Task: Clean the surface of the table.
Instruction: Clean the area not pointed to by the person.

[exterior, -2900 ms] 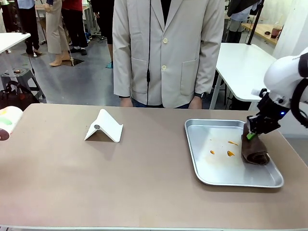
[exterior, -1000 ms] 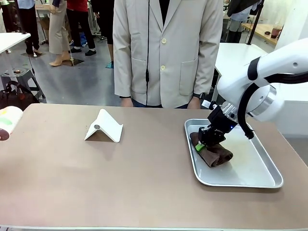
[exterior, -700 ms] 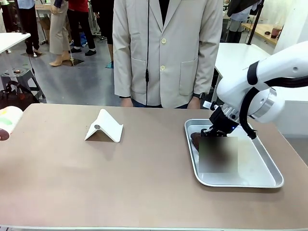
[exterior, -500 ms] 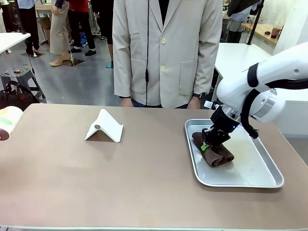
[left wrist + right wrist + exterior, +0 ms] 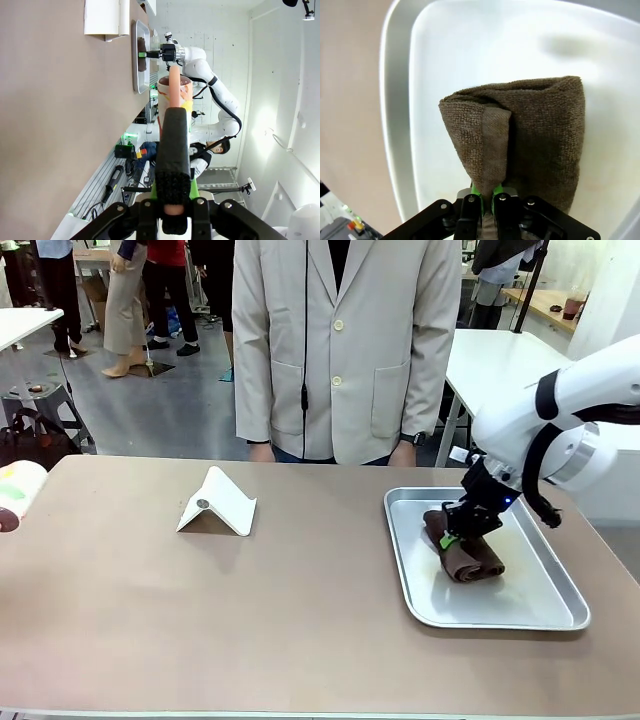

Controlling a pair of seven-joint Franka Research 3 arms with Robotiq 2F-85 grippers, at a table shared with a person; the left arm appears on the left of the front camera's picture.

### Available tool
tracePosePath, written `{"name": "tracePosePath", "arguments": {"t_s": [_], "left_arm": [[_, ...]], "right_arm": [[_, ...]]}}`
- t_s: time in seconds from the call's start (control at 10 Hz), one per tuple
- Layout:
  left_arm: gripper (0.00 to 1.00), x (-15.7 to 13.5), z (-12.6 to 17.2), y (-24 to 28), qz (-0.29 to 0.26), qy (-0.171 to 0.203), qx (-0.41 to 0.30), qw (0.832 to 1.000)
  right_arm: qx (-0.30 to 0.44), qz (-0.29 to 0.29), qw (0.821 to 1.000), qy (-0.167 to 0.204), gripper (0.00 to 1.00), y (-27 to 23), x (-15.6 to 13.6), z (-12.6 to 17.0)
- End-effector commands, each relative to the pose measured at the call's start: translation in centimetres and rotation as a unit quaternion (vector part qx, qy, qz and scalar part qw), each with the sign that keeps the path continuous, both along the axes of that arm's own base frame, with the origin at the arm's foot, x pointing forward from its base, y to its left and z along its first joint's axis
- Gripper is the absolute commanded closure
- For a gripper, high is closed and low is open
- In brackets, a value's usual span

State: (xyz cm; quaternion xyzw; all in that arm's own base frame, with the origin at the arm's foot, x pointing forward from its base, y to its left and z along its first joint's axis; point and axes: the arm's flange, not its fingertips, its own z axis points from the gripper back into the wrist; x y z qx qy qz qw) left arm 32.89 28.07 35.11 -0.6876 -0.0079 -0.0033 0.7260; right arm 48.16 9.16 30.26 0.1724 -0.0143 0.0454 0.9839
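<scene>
Table (image 5: 250, 620), brownish-taupe on top, spanned the front view, with a person (image 5: 340, 350) standing at its far edge. Near its right edge lay a silver tray (image 5: 530, 595). A folded brown cloth (image 5: 470, 555) rested on the tray's floor, near its middle. The right gripper (image 5: 452, 538) was clamped on the cloth's upper fold. The left gripper (image 5: 173, 114) was closed on the black-wrapped handle of a mug. A white folded stand (image 5: 215, 503) stood toward the far edge, left of centre.

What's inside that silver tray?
A folded brown cloth, pinched by the right arm's fingers, rests on the tray floor. Whatever lies under the cloth is covered.
</scene>
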Motion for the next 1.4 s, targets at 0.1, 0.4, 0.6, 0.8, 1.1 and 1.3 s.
{"name": "tracePosePath", "arguments": {"t_s": [0.1,0.4,0.6,0.8,1.1,1.3], "left_arm": [[0.78,-0.2,0.5,-0.1,0.006,-0.005,-0.008,1.000],[0.78,-0.2,0.5,-0.1,0.006,-0.005,-0.008,1.000],[0.78,-0.2,0.5,-0.1,0.006,-0.005,-0.008,1.000],[0.78,-0.2,0.5,-0.1,0.006,-0.005,-0.008,1.000],[0.78,-0.2,0.5,-0.1,0.006,-0.005,-0.008,1.000],[0.78,-0.2,0.5,-0.1,0.006,-0.005,-0.008,1.000]], "right_arm": [[-0.023,-0.047,0.999,0.004,0.93,-4.9,-0.7,-1.3],[0.025,-0.088,0.996,-0.013,0.93,-8.4,-1.8,-0.6],[0.129,-0.106,0.984,-0.055,0.93,-10.1,-2.6,1.4],[0.307,-0.083,0.943,-0.094,0.93,-11.2,-3.7,3.5],[0.558,-0.057,0.826,-0.060,0.93,-12.4,-5.3,5.6],[0.676,-0.025,0.737,0.001,0.93,-13.0,-6.4,7.4]]}}
